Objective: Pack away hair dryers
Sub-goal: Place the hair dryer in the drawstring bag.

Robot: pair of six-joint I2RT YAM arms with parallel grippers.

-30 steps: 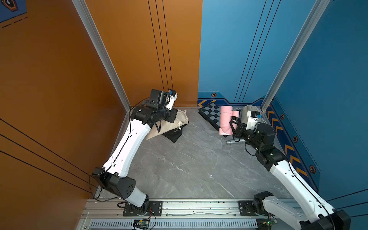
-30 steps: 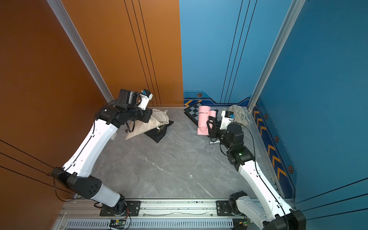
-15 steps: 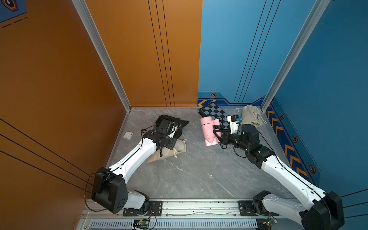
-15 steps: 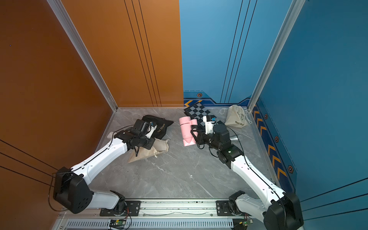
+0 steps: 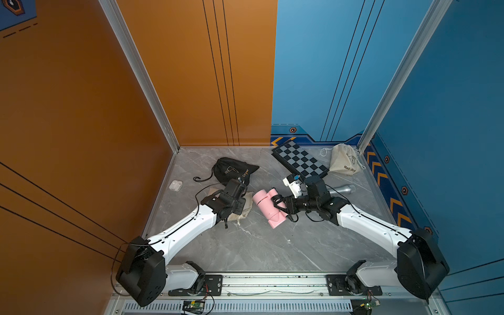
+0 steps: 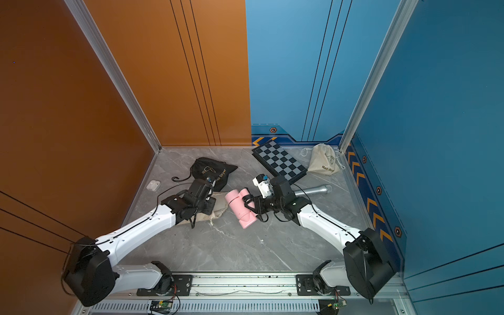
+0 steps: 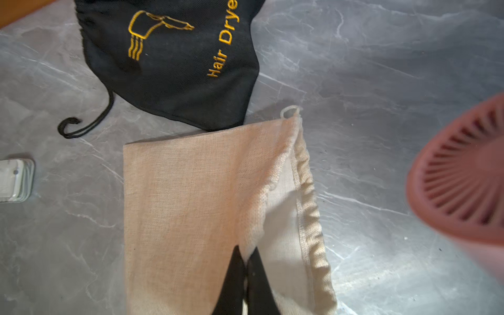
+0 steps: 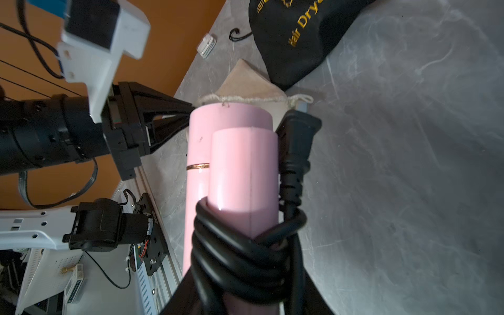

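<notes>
Marble floor [image 5: 259, 245], left tool [image 7: 246, 253] pinching beige bag [image 7: 191, 204] wrist-view only, right tool [image 5: 282, 208] gripping dryer [image 5: 263, 204]

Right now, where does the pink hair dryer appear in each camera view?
Both top views: pink hair dryer, just below frame centre.
Left wrist: only its grilled end, at the frame edge.
Right wrist: frame centre, cord-wrapped.
Shared landmark: black "Hair Dryer" bag.

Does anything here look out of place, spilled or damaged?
Yes: a chessboard, a silver microphone and a small white case lie on the table; none fits a hair-dryer packing job. Nothing looks spilled or damaged.
</notes>
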